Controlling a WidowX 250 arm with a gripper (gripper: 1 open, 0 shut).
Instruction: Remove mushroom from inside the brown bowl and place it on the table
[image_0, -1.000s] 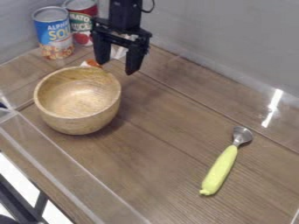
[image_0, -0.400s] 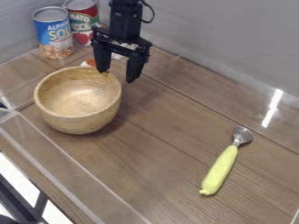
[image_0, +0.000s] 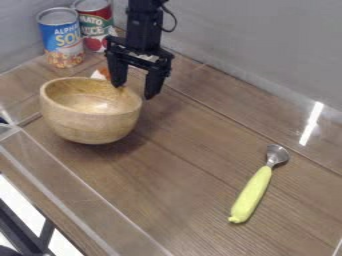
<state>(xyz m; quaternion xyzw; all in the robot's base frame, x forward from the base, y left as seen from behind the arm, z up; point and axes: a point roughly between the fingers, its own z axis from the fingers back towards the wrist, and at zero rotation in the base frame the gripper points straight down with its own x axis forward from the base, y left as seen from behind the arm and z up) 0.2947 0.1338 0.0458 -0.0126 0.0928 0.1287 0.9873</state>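
The claw (image_0: 138, 80) hangs over the far-right rim of the brown bowl (image_0: 88, 110), its two dark prongs spread apart with nothing visibly between them. Just to the left of the prongs, behind the bowl's far rim, a small orange and cream scrap shows, which I take to be the mushroom (image_0: 99, 74). It is mostly hidden by the bowl and the claw, so I cannot tell whether it rests on the table (image_0: 187, 160) beyond the bowl or on the rim itself. The visible inside of the bowl looks bare.

Judging from this, the claw seems to be going for the bowl's rim: the mushroom appears out of the bowl and the claw is not holding it. The next move probably calls for gripping the bowl by its rim, without nudging the mushroom.

Two soup cans (image_0: 75, 32) stand at the far left, close behind the bowl. A yellow-handled spoon (image_0: 257, 187) lies well apart at the near right.
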